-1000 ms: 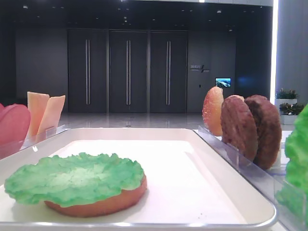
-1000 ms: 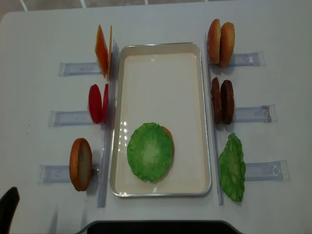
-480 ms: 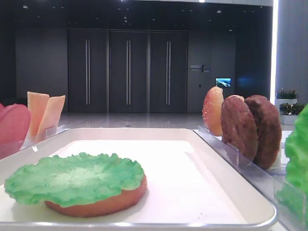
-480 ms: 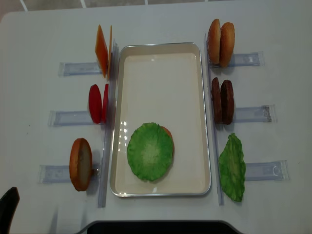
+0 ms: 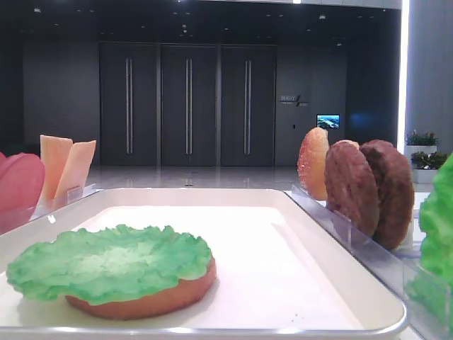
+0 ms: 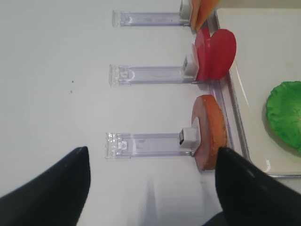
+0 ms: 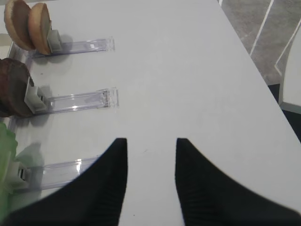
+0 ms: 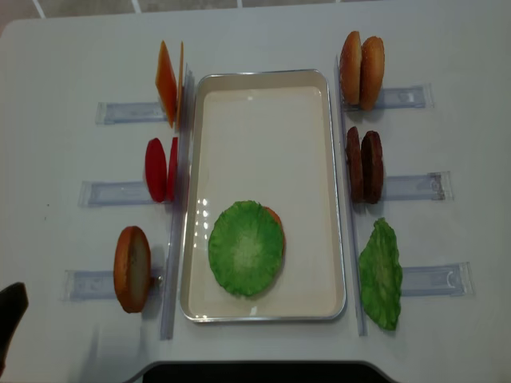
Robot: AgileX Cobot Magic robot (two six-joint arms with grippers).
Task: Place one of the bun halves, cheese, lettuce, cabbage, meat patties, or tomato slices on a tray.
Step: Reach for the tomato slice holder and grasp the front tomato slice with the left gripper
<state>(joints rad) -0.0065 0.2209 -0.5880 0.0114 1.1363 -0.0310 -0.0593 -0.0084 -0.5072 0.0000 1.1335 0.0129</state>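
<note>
The white tray (image 8: 263, 96) lies in the middle of the counter (image 8: 64, 64), and it is the landmark for all other things; inside it, in its near half, one lettuce leaf (image 8: 246, 248) lies flat on a bun half (image 5: 145, 301), whose tan edge shows under the leaf on the right side.

On the left of the tray stand three clear racks; the far one holds the cheese slices (image 8: 168, 83) upright, the middle one holds the tomato slices (image 8: 160, 169) upright, and the near one (image 6: 150, 144) holds a single bun half (image 8: 132, 269) on its edge, just beside the tray's rim.

On the right of the tray the far rack holds two bun halves (image 8: 361, 70) side by side, the middle rack holds the two meat patties (image 8: 363, 166) upright and touching each other, and the near rack (image 8: 435, 279) holds a second lettuce leaf (image 8: 381, 274).

The left gripper (image 6: 153, 188) is over the bare counter left of the tray, near the single bun half; its jaws stand wide apart and hold nothing; the right gripper (image 7: 150, 179) is over the bare counter right of the tray, well apart from the racks' food; its jaws are apart as well, with nothing between them.
</note>
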